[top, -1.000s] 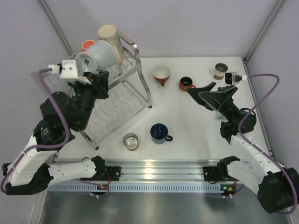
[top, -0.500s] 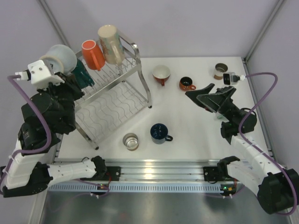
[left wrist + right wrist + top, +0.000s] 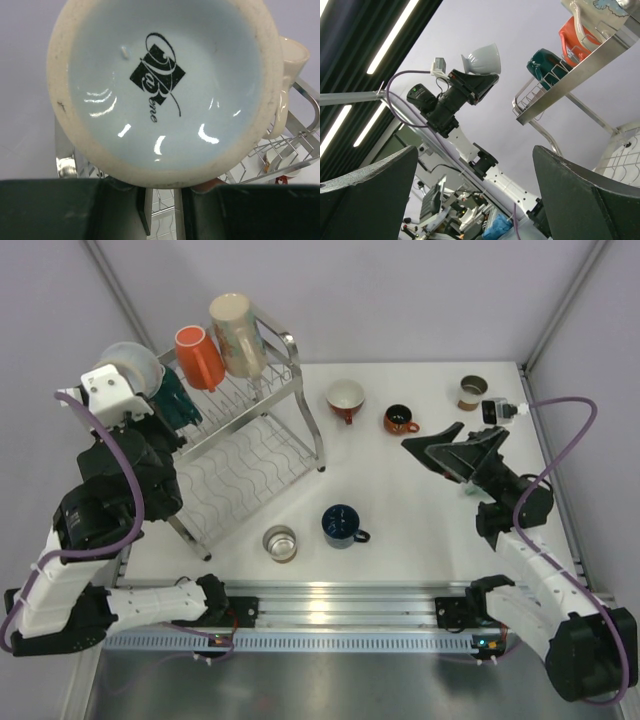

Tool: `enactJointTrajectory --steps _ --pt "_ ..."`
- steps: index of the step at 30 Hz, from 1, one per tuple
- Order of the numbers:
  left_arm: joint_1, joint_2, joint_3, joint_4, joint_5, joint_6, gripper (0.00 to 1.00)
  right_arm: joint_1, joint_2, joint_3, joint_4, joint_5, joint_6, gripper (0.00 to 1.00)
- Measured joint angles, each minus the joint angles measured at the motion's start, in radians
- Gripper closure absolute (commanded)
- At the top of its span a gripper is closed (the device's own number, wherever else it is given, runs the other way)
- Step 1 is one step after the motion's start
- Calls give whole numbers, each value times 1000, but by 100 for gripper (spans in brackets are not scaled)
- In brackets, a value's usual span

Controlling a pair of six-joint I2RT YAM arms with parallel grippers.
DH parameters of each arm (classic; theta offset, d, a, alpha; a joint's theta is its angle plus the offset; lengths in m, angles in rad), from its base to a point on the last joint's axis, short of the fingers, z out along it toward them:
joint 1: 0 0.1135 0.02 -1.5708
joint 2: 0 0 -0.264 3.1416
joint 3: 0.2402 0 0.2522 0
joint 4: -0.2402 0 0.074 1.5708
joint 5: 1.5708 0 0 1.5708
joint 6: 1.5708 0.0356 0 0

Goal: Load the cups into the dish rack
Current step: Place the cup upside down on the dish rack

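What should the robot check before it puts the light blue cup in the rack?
1. Is the pale blue cup gripped by the left gripper? Ok.
2. Is it apart from the teal cup on the dish rack? Ok, the right wrist view shows a gap.
3. Is there a free slot left of the teal cup? Cannot tell, the left arm hides it.
4. Is the right gripper open and far from the rack? Ok.

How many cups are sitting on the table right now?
5: red-and-white cup, small brown cup, tan cup at the far side; navy mug and silver metal cup nearer. The right arm may hide another.
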Motion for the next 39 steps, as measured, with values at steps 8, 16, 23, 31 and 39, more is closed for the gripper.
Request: enactJointTrajectory --steps 8,16,23,31,39 --pt "0 3 -28 39 -45 66 100 -23 0 -26 15 -14 11 3" --pt "0 41 -98 237 -51 277 100 -32 0 -26 27 -22 19 3" --pt "0 79 -101 305 -50 348 100 -39 1 -26 35 -29 27 3" --pt "0 179 23 298 -51 352 100 -45 14 -40 37 -32 40 3" --pt "0 257 134 294 -52 380 100 -51 13 -40 38 -37 45 3"
